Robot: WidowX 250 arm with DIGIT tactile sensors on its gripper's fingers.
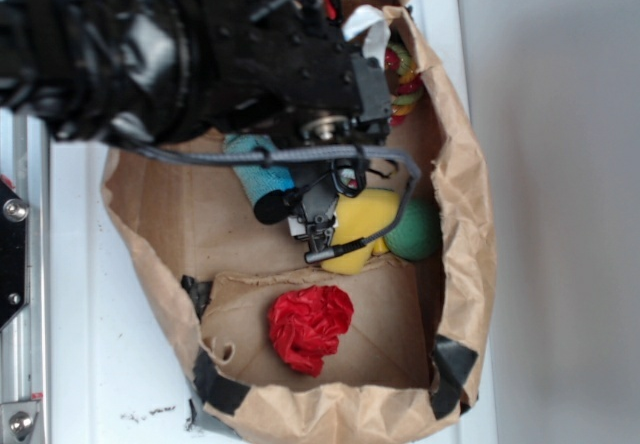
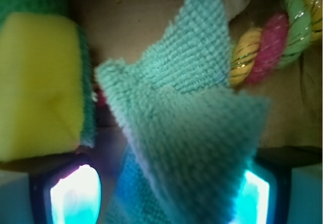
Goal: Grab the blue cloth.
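arm: seen upper left to centre of exterior view, reaching into bag; much of cloth is hidden by it.
bag: brown paper, laid open on white table; all items are held inside it.
sponge: yellow w/ green backing, at left of wrist view, just beside cloth; should be kept out of the grip.
cloth: the task's thing. In exterior view a turquoise patch is seen left of centre, under the arm, near sponge. In wrist view it fills centre to lower right, a fold standing up betw. the two fingers.
gripper: in wrist view the fingers are seen at lower left & lower right, set wide, w/ cloth fabric lying betw. them. Whether fabric is already touched by pads can't be told.
step in hand (judged): closing on the cloth. Fold looks approx. centred, slightly toward right finger.
how to do well (judged): jaws should be closed squarely on the raised fold, deep enough that more than the fuzzy edge is caught; terry is soft & will compress, so a full close is advised before any lift. Sideways drift toward sponge should be avoided.
ball: red ruffled, lower centre of exterior view, well apart; no risk expected.
rope toy: striped, upper right of wrist view, near cloth's top edge; could be snagged if cloth is dragged that way.
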